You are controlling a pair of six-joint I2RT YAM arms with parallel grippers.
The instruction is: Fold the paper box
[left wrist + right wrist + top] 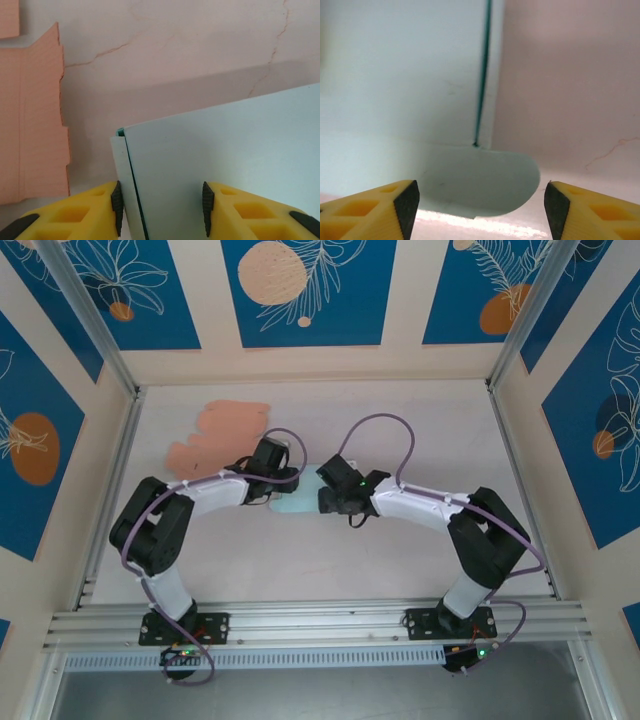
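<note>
The paper box (293, 506), pale mint and partly flattened, lay at the middle of the desk (420, 420), right between my two hands. From overhead most of it was covered by my wrists, so just a bit of it showed.

In my left wrist view one broad panel of the box ran off to the right, with a narrower flap (120, 165) tucked along its left edge and a thin dark green seam (134, 185) between them. My left hand (162, 210) sat over that corner, its fingers partly apart. The left pad (117, 207) was right against the flap's edge and the right pad (206, 207) was over the panel. I could not tell whether they were actually pinching the card or only bracketing it.

In my right wrist view, the box lay as a pale, upward-facing panel with the same green line running down it, ending where a rounded tab (485, 182) lay flat on the desk. My right hand (481, 210) was spread wide, one finger on either side of that tab, and neither fingertip touched it.

Further out, up and to the left of the box, a flat orange sheet of card (215, 437) with stepped edges lay apart from the box.
</note>
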